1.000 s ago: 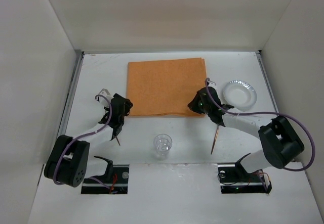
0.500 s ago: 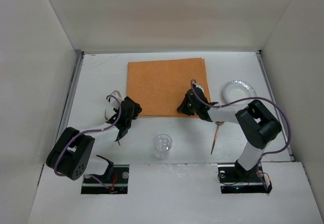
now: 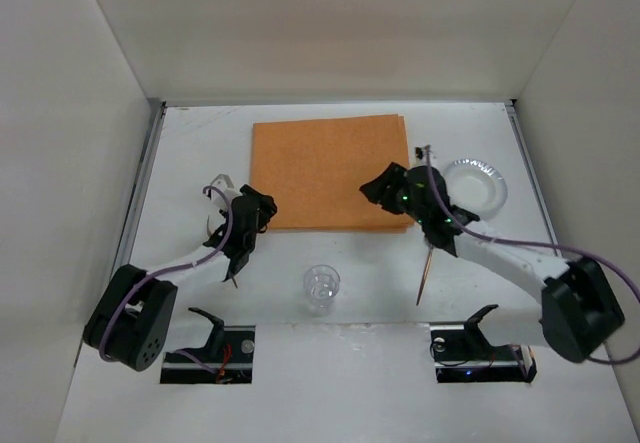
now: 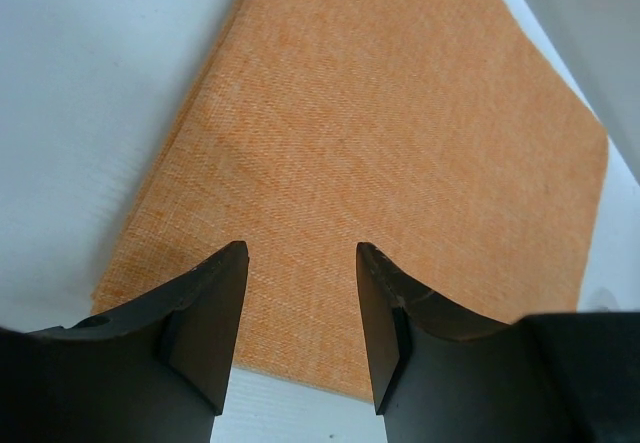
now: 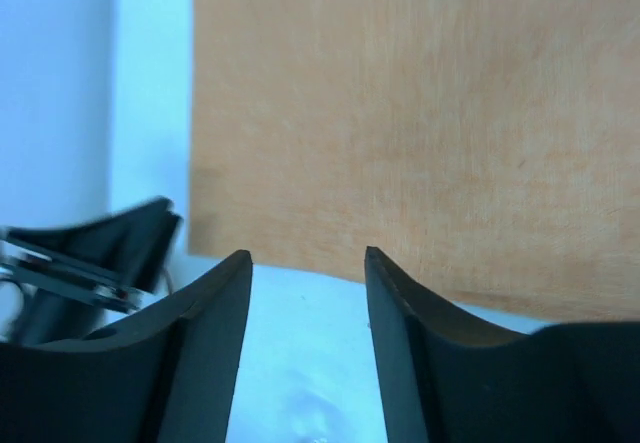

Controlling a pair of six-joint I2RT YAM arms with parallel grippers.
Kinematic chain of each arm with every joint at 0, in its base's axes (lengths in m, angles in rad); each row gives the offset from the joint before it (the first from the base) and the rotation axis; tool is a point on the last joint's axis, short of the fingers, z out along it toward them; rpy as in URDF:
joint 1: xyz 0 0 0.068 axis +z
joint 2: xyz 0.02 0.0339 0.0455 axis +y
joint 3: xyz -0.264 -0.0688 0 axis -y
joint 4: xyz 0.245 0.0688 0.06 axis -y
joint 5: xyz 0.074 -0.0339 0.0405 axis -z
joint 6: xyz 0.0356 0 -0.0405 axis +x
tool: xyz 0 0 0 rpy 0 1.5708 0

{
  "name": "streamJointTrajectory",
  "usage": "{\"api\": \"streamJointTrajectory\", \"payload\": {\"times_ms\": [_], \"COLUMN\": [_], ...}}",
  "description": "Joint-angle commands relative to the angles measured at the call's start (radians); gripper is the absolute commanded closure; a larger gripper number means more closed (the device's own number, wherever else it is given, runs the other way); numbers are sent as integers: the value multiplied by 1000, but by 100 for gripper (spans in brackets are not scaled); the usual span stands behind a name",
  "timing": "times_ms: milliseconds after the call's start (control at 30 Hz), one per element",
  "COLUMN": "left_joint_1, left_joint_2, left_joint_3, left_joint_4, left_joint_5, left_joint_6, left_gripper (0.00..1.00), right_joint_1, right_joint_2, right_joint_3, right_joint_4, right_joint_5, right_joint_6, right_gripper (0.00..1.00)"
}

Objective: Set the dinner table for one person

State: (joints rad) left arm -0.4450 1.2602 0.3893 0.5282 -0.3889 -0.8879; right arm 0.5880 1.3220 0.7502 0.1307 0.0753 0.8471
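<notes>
We found the left gripper [image 4: 300,263] empty, its jaws moderately parted, poised over the lower-left corner of the orange mat [image 3: 330,171]. The right gripper [image 5: 307,263], likewise parted and empty, hung over the mat's lower-right edge. We judged both stationed to square the mat. The dinner table [image 3: 190,143], the carrying surface, filled mid-frame; its visible long axis ran left to right.

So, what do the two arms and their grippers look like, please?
The left arm and right arm have slim white links between bulky black joints, and a thin purple cable runs loosely along each. The left gripper and right gripper each have two black fingers, broad at the base and curving to a narrow tip.
</notes>
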Motion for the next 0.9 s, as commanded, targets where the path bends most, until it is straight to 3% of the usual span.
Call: {"api": "streamJointTrajectory", "payload": {"times_ms": [0,267,400,600,867], "left_joint_1": [-14,-62,-71,-122,-113], "left_joint_2": [-51,-157,-206,-134,-148], "left_joint_3": [-3,-85,-118,-98,-109], "left_joint_4": [49,165,203,220,228], "left_joint_5": [-7,-22,-82,-119,-114], "left_joint_6": [30,159,190,214,207], "left_gripper": [55,55,53,46,42], "right_joint_1": [-111,-458,-599,-760,-860], "right_joint_2": [-173,-501,-561,-453,-216], "right_joint_3": [-64,-202,-278,-374,-400], "right_joint_4": [-29,-227,-264,-137,217], "right_joint_5": [131,288,360,285,116], "right_joint_6": [7,40,53,125,196], "right_gripper": [44,39,37,35,33]}}
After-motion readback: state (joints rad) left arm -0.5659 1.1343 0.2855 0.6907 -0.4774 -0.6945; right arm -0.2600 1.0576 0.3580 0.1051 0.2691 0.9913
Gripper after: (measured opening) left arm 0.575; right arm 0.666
